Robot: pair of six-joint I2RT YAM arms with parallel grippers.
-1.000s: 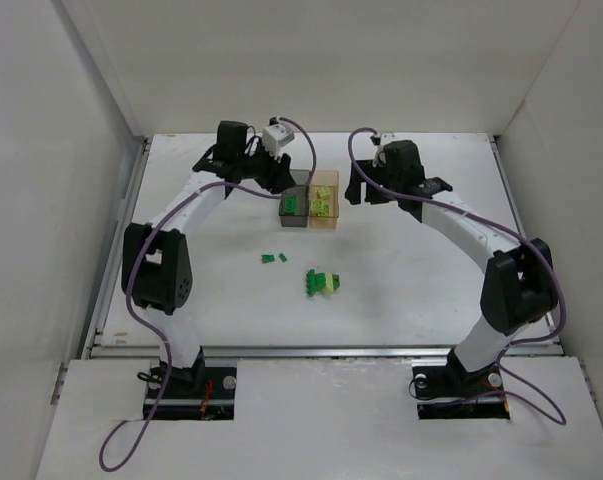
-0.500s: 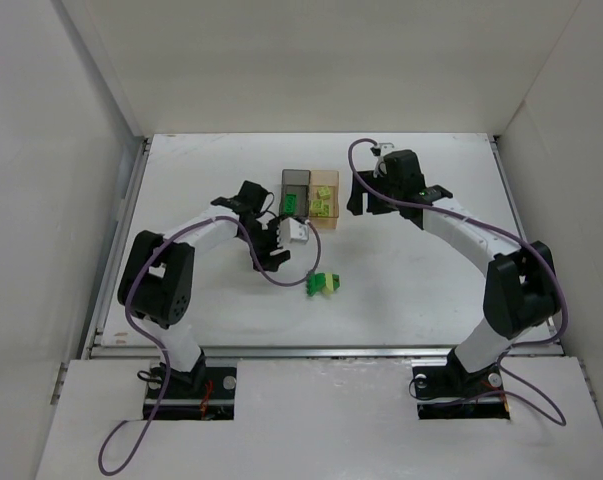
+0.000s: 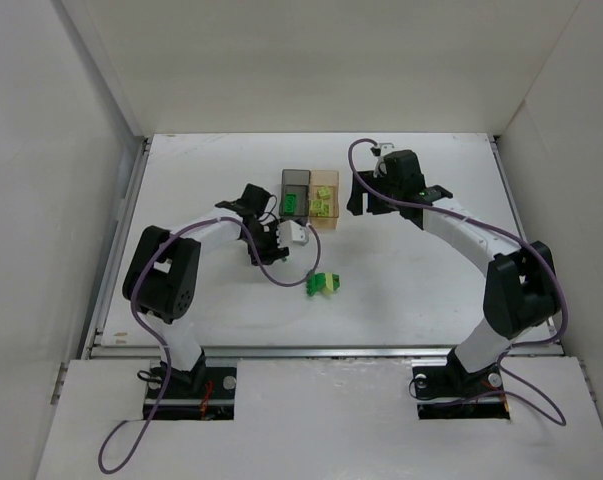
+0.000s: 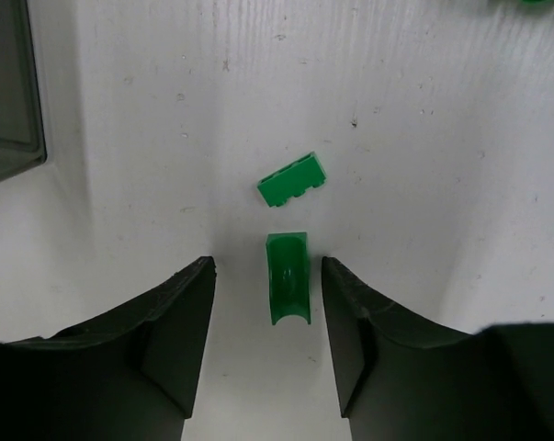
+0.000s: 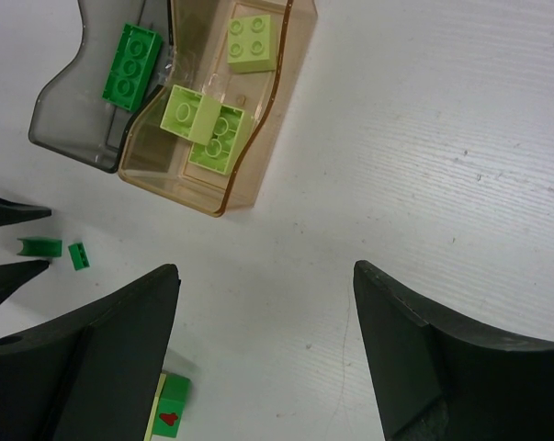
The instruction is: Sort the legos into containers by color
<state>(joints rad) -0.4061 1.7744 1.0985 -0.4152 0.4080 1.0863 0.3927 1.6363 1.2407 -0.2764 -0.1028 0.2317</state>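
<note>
White tabletop (image 3: pixel 401 290) is seen throughout. At lower centre, a dark green brick (image 4: pixel 288 289) is bracketed by the open left gripper (image 4: pixel 267 268); the right gripper (image 5: pixel 265 271) is spread below the tan bin (image 5: pixel 275 101).

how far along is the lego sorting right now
Done: one dark green brick lies in the grey bin, three pale bricks in the tan bin. In hand: the left gripper is open, straddling a small dark green piece on the table, not yet gripped. Left: that piece, its neighbour, and a mixed clump nearer the bases. The right gripper is open and empty.
</note>
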